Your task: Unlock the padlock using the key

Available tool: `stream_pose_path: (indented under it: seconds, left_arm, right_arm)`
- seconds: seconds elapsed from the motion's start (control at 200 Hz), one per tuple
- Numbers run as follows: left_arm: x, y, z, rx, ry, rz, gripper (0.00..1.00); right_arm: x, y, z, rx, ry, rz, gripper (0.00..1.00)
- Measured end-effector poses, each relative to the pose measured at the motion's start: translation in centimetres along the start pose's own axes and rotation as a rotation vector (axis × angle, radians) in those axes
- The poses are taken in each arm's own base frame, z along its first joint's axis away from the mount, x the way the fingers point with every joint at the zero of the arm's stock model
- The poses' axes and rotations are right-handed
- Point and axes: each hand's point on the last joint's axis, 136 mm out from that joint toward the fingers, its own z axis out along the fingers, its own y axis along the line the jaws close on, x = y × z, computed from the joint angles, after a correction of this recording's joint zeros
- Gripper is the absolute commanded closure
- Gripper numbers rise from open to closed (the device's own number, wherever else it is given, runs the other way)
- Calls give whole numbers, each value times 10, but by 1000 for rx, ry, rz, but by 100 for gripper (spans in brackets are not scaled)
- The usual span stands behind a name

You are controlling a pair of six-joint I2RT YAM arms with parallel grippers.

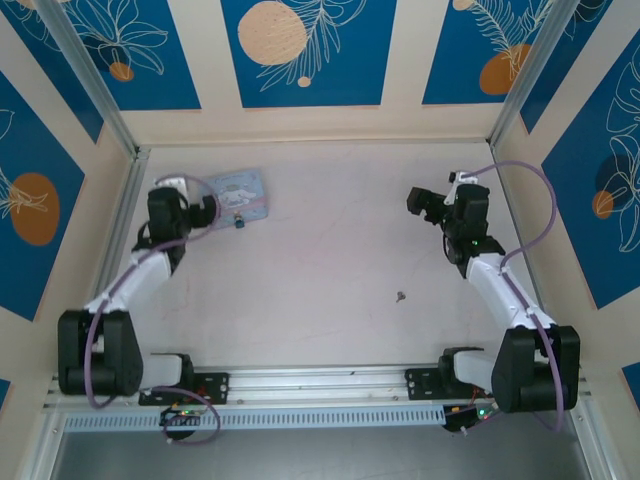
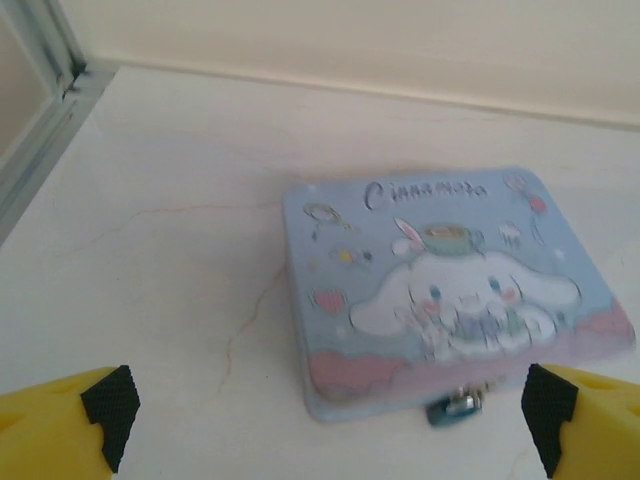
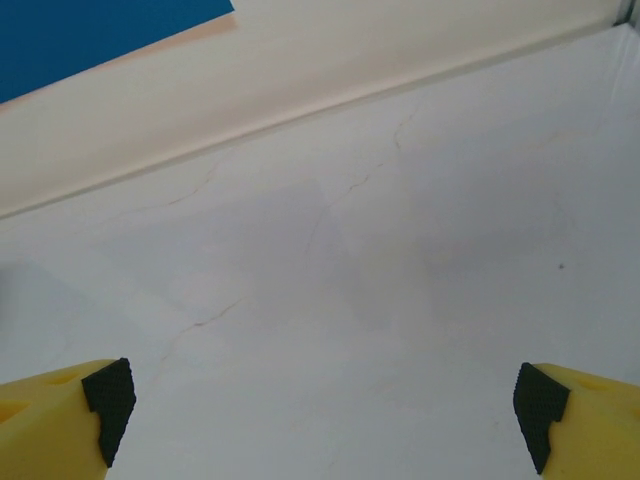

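The left arm (image 1: 140, 275) and right arm (image 1: 495, 285) are built alike, with chunky black joint housings linked by white shells. A thin left lilac cable (image 1: 95, 350) loops at 8 o'clock, and a right lilac cable (image 1: 540, 200) arcs at 2 o'clock. The left end effector (image 2: 327, 412) and right end effector (image 3: 325, 408) have yellow fingers (image 2: 50, 425) tipped with black pads (image 2: 110, 410).

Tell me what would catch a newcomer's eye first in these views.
The pale blue cartoon tin at the far left of the table stands out, with the tiny teal padlock at its near edge, right in front of the open left claw. The small dark key lies alone further right, nearer the open right claw.
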Motion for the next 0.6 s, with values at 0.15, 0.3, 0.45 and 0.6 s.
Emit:
stream_pose_path:
  seconds: [0.15,0.3,0.45,0.6]
  left_arm:
    - [-30,-4,39,-15,109,-61,1]
    - [-20,-3,70,-26,252,-88,1]
    - [0,9,97,-43,368,-117,1]
    - [19,11,120,-24,461,-142,1]
  right_arm:
    - [6,9,-1,-29,106,80,1]
    - [38,20,-3,-79,248,116,1]
    - [60,43,-14,-183,336,133,1]
    - [75,62,-29,-244,389,140,0]
